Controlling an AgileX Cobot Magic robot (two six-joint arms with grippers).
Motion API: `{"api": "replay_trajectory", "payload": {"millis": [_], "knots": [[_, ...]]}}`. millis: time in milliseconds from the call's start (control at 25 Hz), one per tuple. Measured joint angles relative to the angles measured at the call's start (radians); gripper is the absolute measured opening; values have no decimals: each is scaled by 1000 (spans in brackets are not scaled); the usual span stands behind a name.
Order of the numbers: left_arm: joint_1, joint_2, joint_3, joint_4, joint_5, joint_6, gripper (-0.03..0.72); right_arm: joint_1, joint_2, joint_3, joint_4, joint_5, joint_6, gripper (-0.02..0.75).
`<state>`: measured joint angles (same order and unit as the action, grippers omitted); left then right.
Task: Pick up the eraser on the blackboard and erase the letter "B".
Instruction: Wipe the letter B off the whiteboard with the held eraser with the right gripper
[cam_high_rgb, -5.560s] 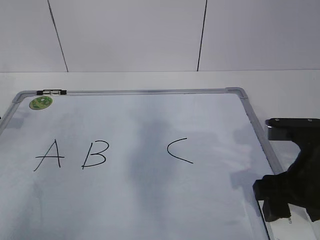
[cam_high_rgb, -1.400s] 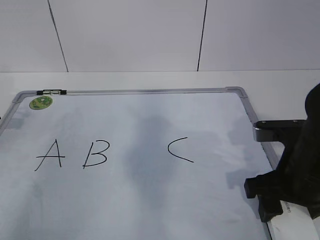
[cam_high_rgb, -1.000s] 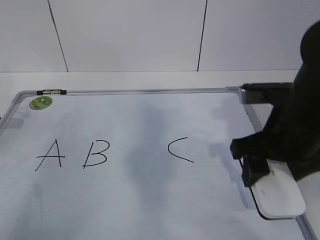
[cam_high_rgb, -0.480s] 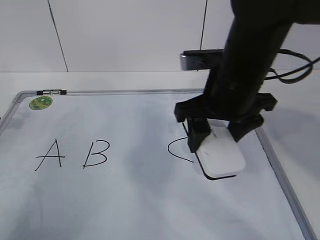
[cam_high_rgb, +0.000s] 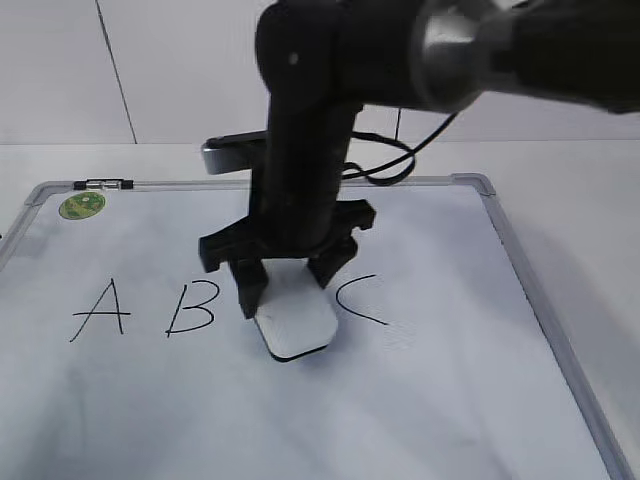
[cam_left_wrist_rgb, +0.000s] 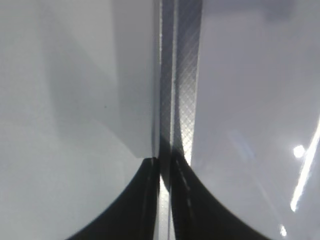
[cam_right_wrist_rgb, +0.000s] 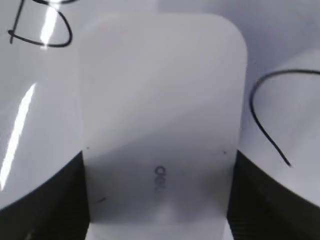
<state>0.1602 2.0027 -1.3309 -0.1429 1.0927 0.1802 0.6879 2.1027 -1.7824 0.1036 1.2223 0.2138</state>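
My right gripper (cam_high_rgb: 287, 285) is shut on the eraser (cam_high_rgb: 295, 322), a flat white rounded block with a dark underside. It holds the eraser low over the blackboard (cam_high_rgb: 300, 183), between the letter "B" (cam_high_rgb: 192, 308) and the "C" (cam_high_rgb: 358, 300). In the right wrist view the eraser (cam_right_wrist_rgb: 160, 115) fills the middle between the dark fingers of my right gripper (cam_right_wrist_rgb: 157, 155), with part of the letter "B" (cam_right_wrist_rgb: 64, 37) at the upper left. My left gripper (cam_left_wrist_rgb: 165, 162) is shut to a thin slit over the board's grey frame (cam_left_wrist_rgb: 182, 100); it is outside the exterior view.
A black "A" (cam_high_rgb: 98, 310) lies left of the "B". A round green sticker (cam_high_rgb: 82, 205) sits in the board's far left corner. The right arm and its cable (cam_high_rgb: 390, 165) reach across the board's far half. White table surrounds the board (cam_high_rgb: 570, 200).
My right arm has carried the eraser leftward across the board, from the right frame, past the "C", to the gap between "B" and "C". All three letters look unchanged.
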Motion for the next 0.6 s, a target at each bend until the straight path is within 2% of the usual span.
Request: {"api": "replay_trajectory", "payload": {"millis": [240,600], "knots": [[0,0,0,4,17,0,67,76,145,-174,0,0,-83,519],[0,2,0,6,21,0,67,142,216,-214,-9,4,-174,519]]}}
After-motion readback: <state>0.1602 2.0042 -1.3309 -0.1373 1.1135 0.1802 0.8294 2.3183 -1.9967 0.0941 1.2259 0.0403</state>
